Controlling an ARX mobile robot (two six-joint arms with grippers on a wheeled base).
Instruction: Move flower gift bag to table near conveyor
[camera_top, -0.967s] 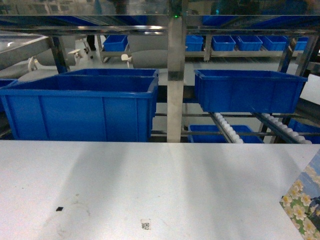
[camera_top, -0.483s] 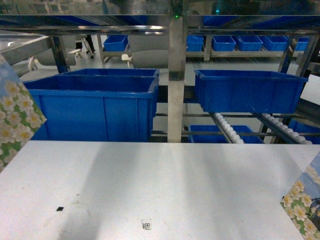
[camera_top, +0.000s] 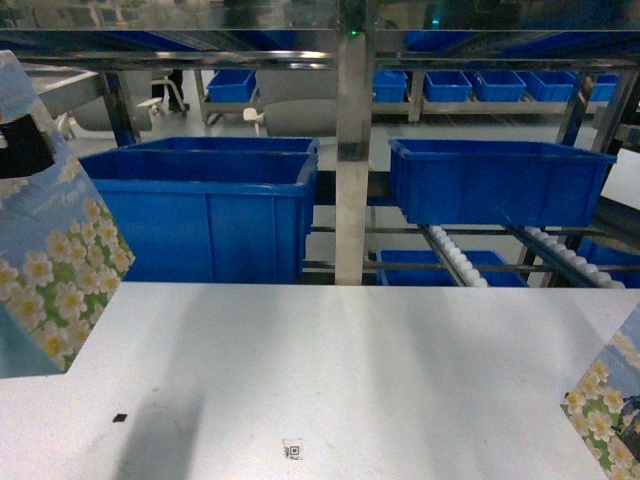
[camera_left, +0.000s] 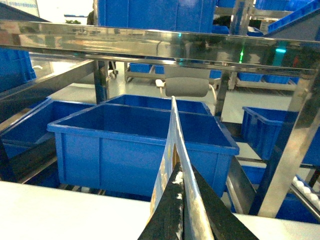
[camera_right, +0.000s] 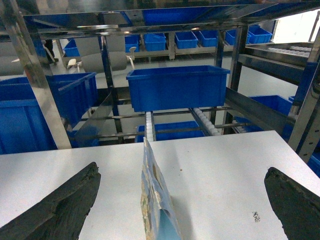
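A flower gift bag (camera_top: 55, 270), pale blue with white daisies, hangs at the far left above the table (camera_top: 330, 370). My left gripper (camera_left: 178, 174) is shut on its upper edge, and the bag (camera_left: 171, 135) shows edge-on between the black fingers (camera_top: 20, 150). A second flowered bag (camera_top: 605, 405) stands at the table's right edge. It rises edge-on (camera_right: 154, 200) between the wide-open fingers of my right gripper (camera_right: 182, 171), touching neither. The conveyor's white rollers (camera_top: 455, 260) run behind the table's far edge.
Large blue bins (camera_top: 200, 215) (camera_top: 495, 180) sit on the steel rack beyond the table, split by a shiny upright post (camera_top: 352, 150). A small QR sticker (camera_top: 291, 451) and a dark speck (camera_top: 119, 417) mark the tabletop near its front.
The bag in my left gripper has come in from the left edge, moving right and further over the table. The bag at the right has stayed put.
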